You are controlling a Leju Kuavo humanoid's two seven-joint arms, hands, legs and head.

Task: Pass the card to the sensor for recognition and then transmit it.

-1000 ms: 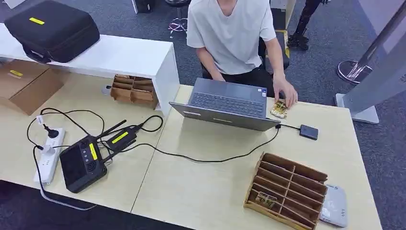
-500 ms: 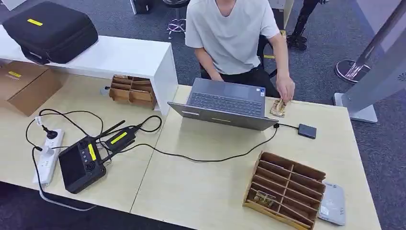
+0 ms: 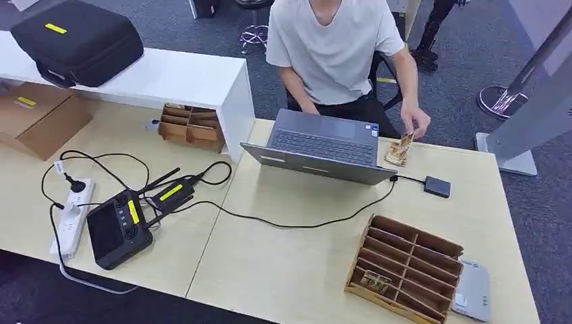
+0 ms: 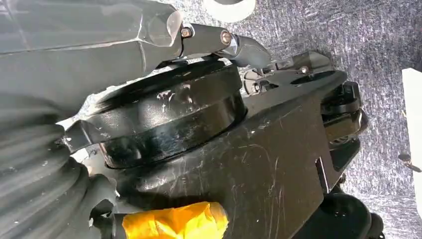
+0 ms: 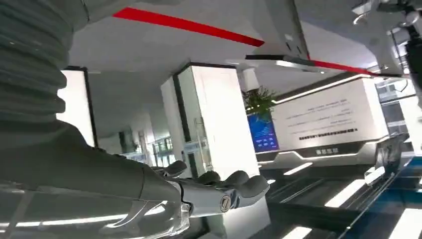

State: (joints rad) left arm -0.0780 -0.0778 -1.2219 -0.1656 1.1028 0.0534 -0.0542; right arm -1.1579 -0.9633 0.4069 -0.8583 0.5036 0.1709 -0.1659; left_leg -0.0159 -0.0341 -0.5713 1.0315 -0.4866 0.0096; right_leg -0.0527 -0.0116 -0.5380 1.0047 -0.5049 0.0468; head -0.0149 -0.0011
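A stack of patterned cards (image 3: 394,155) lies on the table beside the grey laptop (image 3: 322,144). A person's hand (image 3: 416,125) pinches one card (image 3: 405,141) and lifts it off the stack. The sensor (image 3: 437,186), a small black box, sits on the table right of the laptop with a cable running to it. Another card (image 3: 376,281) stands in a front slot of the wooden rack (image 3: 407,266). My left hand (image 4: 199,37) hangs by my body, fingers stretched, holding nothing. My right hand (image 5: 209,191) is raised with its fingers extended and nothing in them.
A white device (image 3: 470,290) lies right of the rack at the table's edge. A black controller (image 3: 118,228), cables and a power strip (image 3: 71,219) occupy the left table. A second wooden rack (image 3: 190,126), a white shelf (image 3: 168,81) and a black case (image 3: 77,40) stand behind.
The person's hand has gone from resting on the card stack to lifting one card off it. The whole picture has shifted slightly, so the camera moved.
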